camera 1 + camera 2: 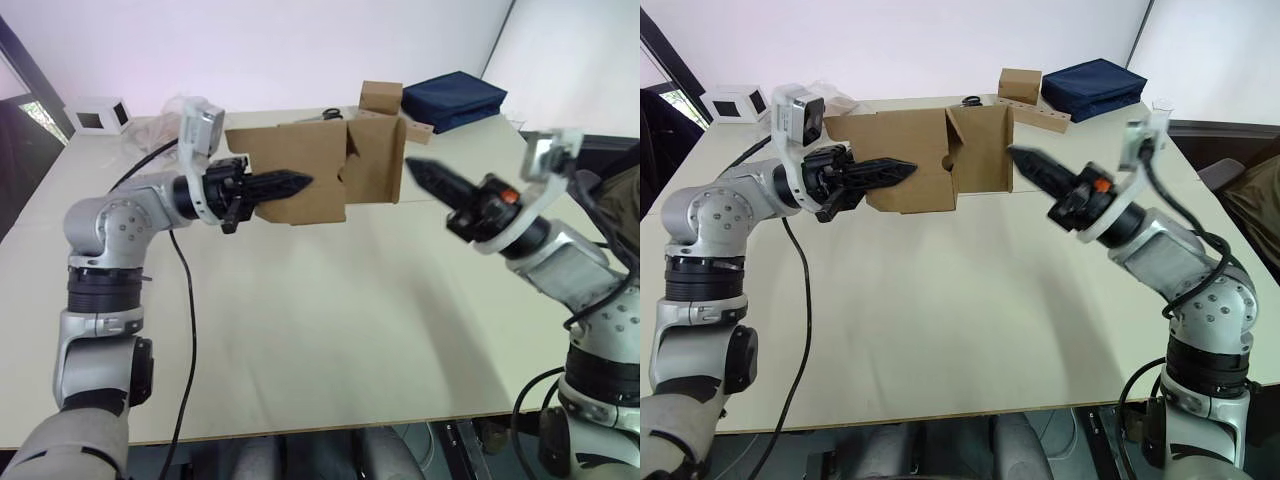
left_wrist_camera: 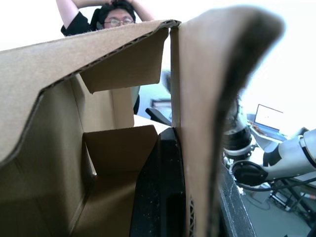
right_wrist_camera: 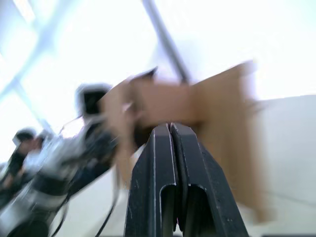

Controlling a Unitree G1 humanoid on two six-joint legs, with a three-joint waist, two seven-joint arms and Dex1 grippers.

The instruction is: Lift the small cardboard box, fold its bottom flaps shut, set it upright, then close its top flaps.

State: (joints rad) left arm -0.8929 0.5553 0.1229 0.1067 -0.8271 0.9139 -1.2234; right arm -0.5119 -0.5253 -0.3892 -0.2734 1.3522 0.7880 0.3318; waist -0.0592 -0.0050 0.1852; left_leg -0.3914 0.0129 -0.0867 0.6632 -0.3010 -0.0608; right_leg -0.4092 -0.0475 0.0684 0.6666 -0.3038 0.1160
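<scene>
The small cardboard box (image 1: 300, 150) hangs in the air over the back of the table, lying on its side. My left gripper (image 1: 292, 183) is shut on its near wall, with one finger (image 2: 160, 187) inside the carton. The flaps (image 1: 378, 160) at its right end stand open. I cannot tell whether these are the top flaps or the bottom flaps. My right gripper (image 1: 414, 169) is shut and holds nothing. Its tip points at the open end, right beside the outer flap.
Behind the carton lie a smaller brown cube (image 1: 381, 97) with a holed strip (image 1: 418, 129) and a navy cloth bundle (image 1: 453, 98). A white box (image 1: 97, 116) sits at the far left corner. A black cable (image 1: 186, 290) crosses the pale table (image 1: 330, 300). A person (image 2: 111, 15) sits at the right of the table.
</scene>
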